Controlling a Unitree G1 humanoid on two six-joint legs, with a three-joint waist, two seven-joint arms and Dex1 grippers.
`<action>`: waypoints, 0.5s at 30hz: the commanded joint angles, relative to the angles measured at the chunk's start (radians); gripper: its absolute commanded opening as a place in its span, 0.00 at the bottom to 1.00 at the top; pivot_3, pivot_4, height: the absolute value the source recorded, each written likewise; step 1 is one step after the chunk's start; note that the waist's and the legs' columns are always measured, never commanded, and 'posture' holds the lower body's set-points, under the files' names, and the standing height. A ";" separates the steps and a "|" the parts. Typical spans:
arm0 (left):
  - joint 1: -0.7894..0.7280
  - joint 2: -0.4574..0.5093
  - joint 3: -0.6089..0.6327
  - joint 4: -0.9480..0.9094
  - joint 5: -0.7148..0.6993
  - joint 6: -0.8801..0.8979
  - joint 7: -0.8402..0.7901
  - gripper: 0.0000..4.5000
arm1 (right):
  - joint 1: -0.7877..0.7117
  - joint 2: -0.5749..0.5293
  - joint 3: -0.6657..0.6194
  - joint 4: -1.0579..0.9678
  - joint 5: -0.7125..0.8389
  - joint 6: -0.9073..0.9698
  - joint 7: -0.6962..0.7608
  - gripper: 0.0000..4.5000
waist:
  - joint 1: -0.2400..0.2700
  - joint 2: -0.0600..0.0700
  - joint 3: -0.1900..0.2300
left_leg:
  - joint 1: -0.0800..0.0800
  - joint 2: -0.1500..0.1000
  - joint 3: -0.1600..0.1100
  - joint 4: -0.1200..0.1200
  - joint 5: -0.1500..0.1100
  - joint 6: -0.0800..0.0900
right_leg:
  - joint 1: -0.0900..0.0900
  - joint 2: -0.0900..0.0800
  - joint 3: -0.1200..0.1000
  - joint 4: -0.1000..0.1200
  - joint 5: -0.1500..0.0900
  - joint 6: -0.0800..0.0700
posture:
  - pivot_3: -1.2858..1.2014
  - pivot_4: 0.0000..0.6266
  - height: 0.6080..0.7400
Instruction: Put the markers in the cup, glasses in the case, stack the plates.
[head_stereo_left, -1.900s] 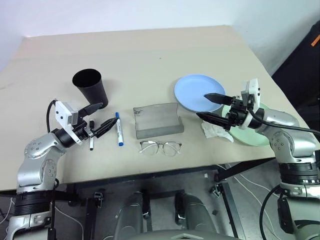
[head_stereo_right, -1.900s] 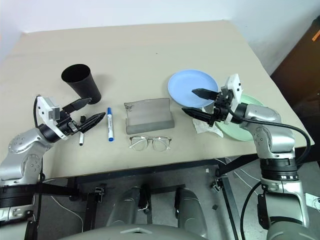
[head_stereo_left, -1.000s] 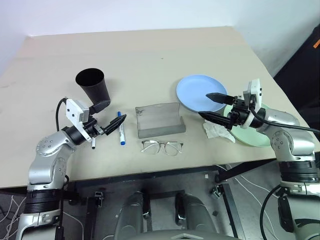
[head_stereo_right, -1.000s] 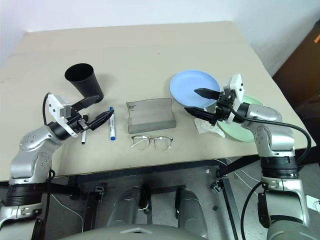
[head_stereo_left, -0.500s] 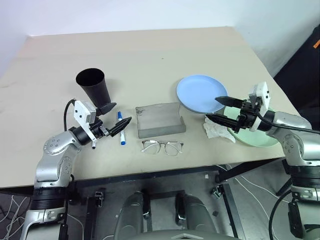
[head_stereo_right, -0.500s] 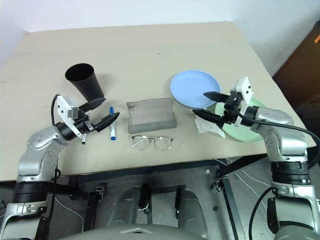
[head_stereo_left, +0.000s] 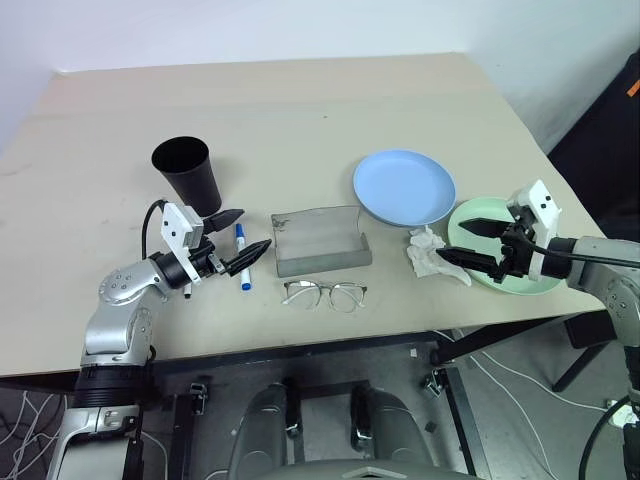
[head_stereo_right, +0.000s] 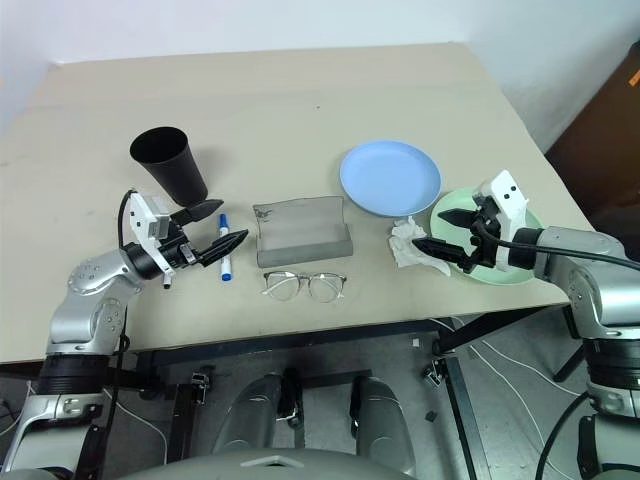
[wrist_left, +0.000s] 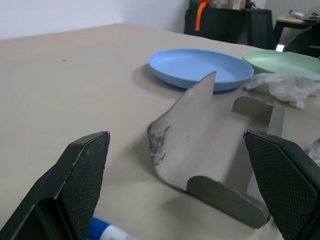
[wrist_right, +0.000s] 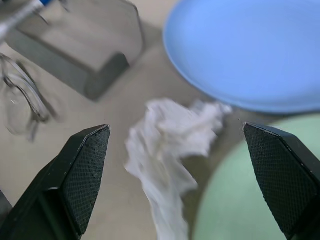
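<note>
I hold the left gripper (head_stereo_left: 243, 233) with its jaws spread wide and empty over the blue-capped marker (head_stereo_left: 241, 257), beside the black cup (head_stereo_left: 187, 175), a pose that looks set for a pickup, while the right gripper (head_stereo_left: 460, 241), also wide and empty, hangs by the crumpled tissue (head_stereo_left: 431, 254) at the mint plate's (head_stereo_left: 520, 285) edge. Nothing is sorted yet: the glasses (head_stereo_left: 322, 294) lie before the open grey case (head_stereo_left: 318, 240), the blue plate (head_stereo_left: 403, 186) sits apart. My left wrist view looks low into the case's trough, which the head views flatten.
</note>
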 joint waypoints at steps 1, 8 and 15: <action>-0.022 0.005 -0.009 -0.074 -0.015 0.025 0.006 1.00 | 0.024 -0.084 -0.038 -0.030 0.012 0.061 0.033 0.99 | 0.000 0.000 0.000 | 0.000 0.000 0.000 0.000 0.000 0.000 | 0.000 0.000 0.000 0.000 0.000 0.000 | 0.52 0.24 0.81; -0.038 0.006 -0.010 -0.093 -0.014 0.060 0.009 1.00 | 0.089 -0.194 -0.016 -0.031 -0.023 0.076 0.086 0.99 | -0.001 0.000 0.000 | 0.001 0.000 0.000 0.002 0.000 0.000 | 0.000 0.000 0.000 0.001 0.000 0.001 | 0.52 0.24 0.81; -0.035 0.028 -0.017 -0.081 -0.013 0.070 -0.030 1.00 | 0.074 -0.200 0.054 0.026 -0.089 0.020 0.100 0.99 | -0.001 0.000 0.000 | 0.001 0.000 -0.001 0.002 0.000 0.000 | 0.000 0.000 0.000 0.001 0.000 0.001 | 0.52 0.24 0.81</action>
